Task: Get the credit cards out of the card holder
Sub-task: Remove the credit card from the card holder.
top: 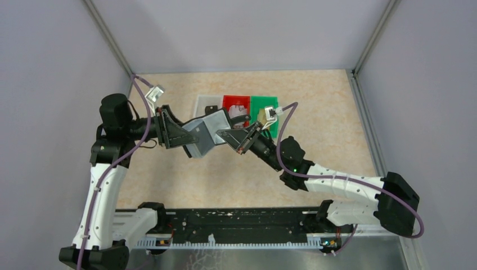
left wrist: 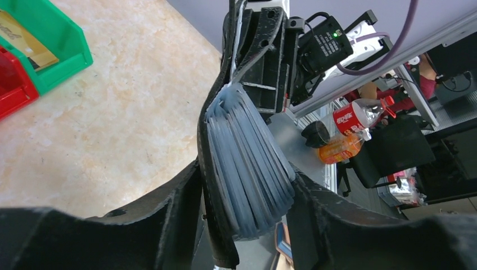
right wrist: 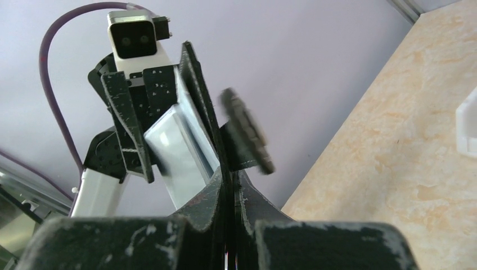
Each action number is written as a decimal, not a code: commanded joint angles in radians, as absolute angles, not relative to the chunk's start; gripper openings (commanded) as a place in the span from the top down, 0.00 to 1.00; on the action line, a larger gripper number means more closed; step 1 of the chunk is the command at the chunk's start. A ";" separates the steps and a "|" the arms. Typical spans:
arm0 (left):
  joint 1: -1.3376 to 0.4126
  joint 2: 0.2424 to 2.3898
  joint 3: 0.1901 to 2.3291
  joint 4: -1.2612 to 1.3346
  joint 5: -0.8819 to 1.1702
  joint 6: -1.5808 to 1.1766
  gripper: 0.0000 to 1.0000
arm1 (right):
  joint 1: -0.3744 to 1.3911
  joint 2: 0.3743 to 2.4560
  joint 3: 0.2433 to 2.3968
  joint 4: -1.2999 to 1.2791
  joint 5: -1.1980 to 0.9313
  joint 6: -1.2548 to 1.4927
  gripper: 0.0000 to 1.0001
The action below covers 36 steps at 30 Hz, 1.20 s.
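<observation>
The card holder (top: 205,135) hangs in the air between both arms, its black cover spread and its grey accordion pockets (left wrist: 247,163) fanned out. My left gripper (left wrist: 246,175) is opening around it, one finger on the black cover and the other on the pocket edges. My right gripper (right wrist: 226,175) is shut on the thin black cover edge (right wrist: 197,84), just under the blurred strap tab (right wrist: 246,134). In the top view the right gripper (top: 225,135) meets the holder from the right. A gold credit card (left wrist: 25,40) lies in the green bin (top: 264,104).
White bin (top: 203,103), red bin (top: 232,101) and green bin stand side by side behind the grippers; the red one holds something pale (top: 240,109). Grey walls close in the tan table (top: 315,112) on three sides.
</observation>
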<state>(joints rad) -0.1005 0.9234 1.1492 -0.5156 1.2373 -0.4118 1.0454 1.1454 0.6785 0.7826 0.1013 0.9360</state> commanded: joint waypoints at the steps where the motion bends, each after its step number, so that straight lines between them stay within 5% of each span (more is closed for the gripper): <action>1: -0.101 0.893 1.146 -0.478 1.325 -0.420 0.39 | 1.045 1.093 0.678 0.834 0.156 0.917 1.00; 22: -0.101 0.855 1.122 -0.648 1.143 -0.086 0.42 | 1.045 1.057 0.769 0.649 0.075 0.838 1.00; 30: -0.101 0.809 1.091 -0.607 1.311 -0.022 0.35 | 1.044 1.120 0.971 0.349 -0.174 0.658 1.00; 36: -0.101 0.765 1.069 -0.692 1.291 0.216 0.39 | 1.045 1.206 1.142 0.156 -0.416 0.556 1.00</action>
<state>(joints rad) -0.1005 0.7856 1.0702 -0.6411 1.2648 0.0269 1.0447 1.1713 0.9936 0.2363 -0.2016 0.6483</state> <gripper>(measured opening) 0.628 0.017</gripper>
